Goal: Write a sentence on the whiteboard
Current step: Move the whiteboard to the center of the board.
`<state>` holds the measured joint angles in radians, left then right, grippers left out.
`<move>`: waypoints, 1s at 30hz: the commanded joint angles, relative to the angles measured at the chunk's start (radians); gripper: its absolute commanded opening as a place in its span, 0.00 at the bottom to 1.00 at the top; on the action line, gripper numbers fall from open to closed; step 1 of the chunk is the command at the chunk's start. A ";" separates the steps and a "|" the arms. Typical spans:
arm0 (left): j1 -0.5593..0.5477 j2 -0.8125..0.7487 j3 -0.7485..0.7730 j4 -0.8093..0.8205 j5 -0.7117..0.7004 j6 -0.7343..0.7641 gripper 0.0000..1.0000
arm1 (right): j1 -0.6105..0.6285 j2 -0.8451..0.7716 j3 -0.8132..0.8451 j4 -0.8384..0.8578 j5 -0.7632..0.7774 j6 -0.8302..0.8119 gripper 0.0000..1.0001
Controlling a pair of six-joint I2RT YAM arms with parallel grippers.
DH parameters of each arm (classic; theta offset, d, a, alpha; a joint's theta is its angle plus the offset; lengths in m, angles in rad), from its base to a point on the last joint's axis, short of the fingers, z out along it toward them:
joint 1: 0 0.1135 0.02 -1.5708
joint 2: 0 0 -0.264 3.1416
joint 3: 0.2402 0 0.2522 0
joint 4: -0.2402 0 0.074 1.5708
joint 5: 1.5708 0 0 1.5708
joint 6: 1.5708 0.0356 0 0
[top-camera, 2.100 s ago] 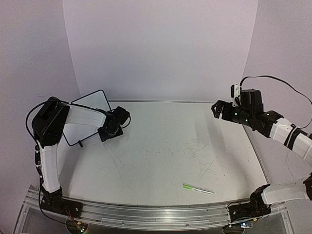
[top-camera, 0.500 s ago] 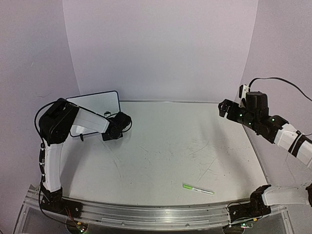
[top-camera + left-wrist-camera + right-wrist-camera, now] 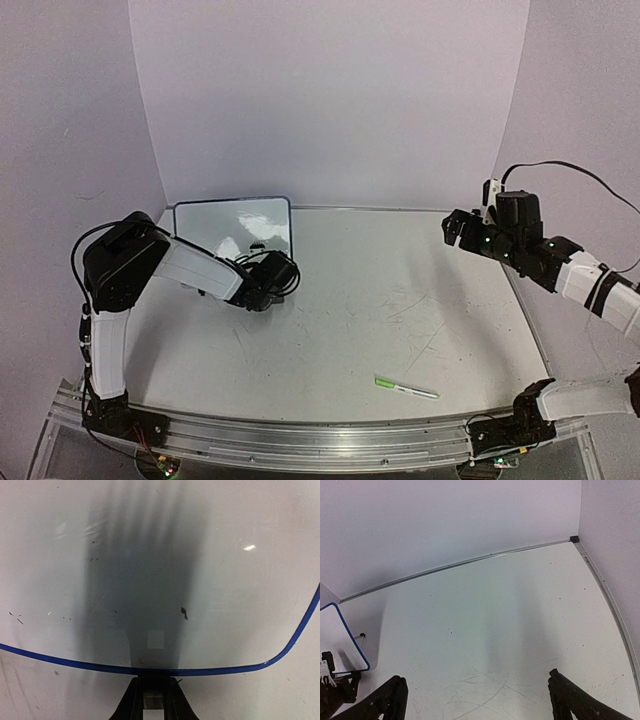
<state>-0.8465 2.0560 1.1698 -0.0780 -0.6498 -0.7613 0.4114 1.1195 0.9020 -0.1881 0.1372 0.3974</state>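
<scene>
1. My left gripper (image 3: 152,682) is closed narrow on the rim of the small rectangular whiteboard (image 3: 225,225) with rounded corners and a thin dark-blue frame. In my left wrist view the two black fingers (image 3: 131,700) pinch the frame from either side towards the right end of its near edge.
2. The whiteboard sits at the back-left of the scuffed white table (image 3: 400,300), close to the pale lilac back wall. It is raised on its edge with its white face turned toward the overhead camera. I cannot tell whether its lower edge touches the table.
3. Up close, the board face (image 3: 225,580) carries my gripper's broad grey shadow, a few small dark specks and a bright glint near the upper right. I cannot make out any lettering on it from any view.
4. My right gripper (image 3: 452,224) hangs in the air over the right back part of the table, well apart from the board and pointing toward it. Its fingers (image 3: 395,700) are spread wide with nothing between them, only bare table showing in the gap.
5. From my right wrist, a corner of the whiteboard (image 3: 337,640) shows at the far left edge, with my left arm's dark wrist just below it.
6. A slim white pen with a green cap (image 3: 406,388) lies flat near the front edge of the table, right of centre, green end to the left. It is well apart from both of my grippers and from the board.
</scene>
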 commanded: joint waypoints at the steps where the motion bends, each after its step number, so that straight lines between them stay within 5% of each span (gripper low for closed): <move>1: -0.092 -0.027 0.054 0.074 0.001 -0.057 0.00 | 0.005 0.016 -0.011 0.033 -0.026 0.015 0.98; 15: -0.269 0.130 0.287 0.027 -0.100 -0.294 0.00 | 0.006 0.042 -0.035 0.048 -0.083 0.021 0.98; 21: -0.305 0.288 0.516 -0.100 -0.156 -0.339 0.00 | 0.006 0.045 -0.049 0.051 -0.096 0.025 0.98; 30: -0.325 0.371 0.618 -0.115 -0.139 -0.333 0.02 | 0.006 0.058 -0.067 0.060 -0.100 0.022 0.98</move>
<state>-1.1635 2.4107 1.7213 -0.2307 -0.8040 -1.0472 0.4114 1.1647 0.8409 -0.1673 0.0406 0.4171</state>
